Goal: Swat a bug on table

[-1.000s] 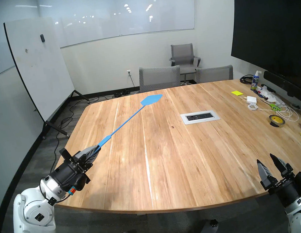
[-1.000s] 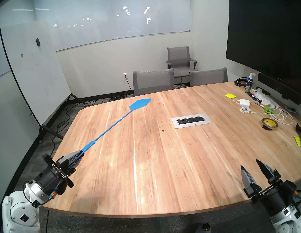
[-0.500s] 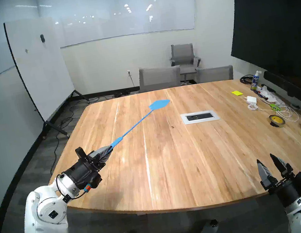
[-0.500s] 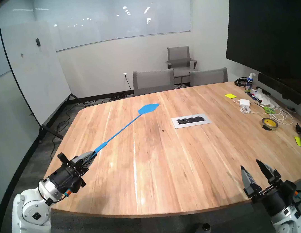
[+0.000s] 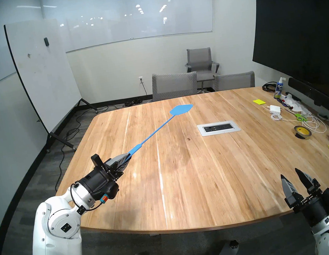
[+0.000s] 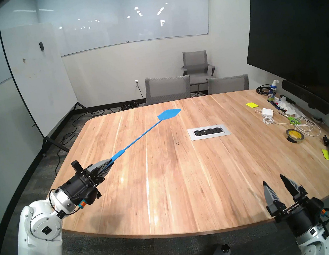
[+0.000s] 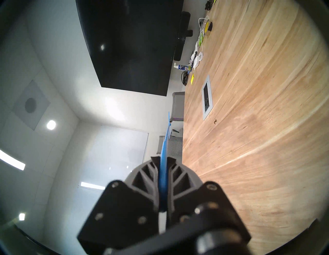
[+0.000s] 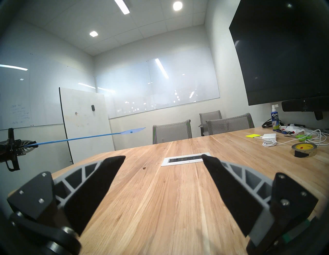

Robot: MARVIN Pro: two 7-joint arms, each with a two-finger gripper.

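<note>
Glossy wood-plank table (image 5: 188,174); blue plastic swatter (image 5: 181,109); mesh-cloth chairs (image 5: 174,85).

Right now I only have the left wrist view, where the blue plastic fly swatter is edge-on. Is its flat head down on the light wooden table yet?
Observer: No. The right wrist view shows the fly swatter's head raised well clear of the table.
Operator: Is it lined up with the tiny dark bug?
Observer: In the head view it shows directly beyond the bug. I cannot tell whether it is overhead.
Operator: And the right gripper?
Observer: The right gripper is open and empty, by the table's near right edge.
</note>
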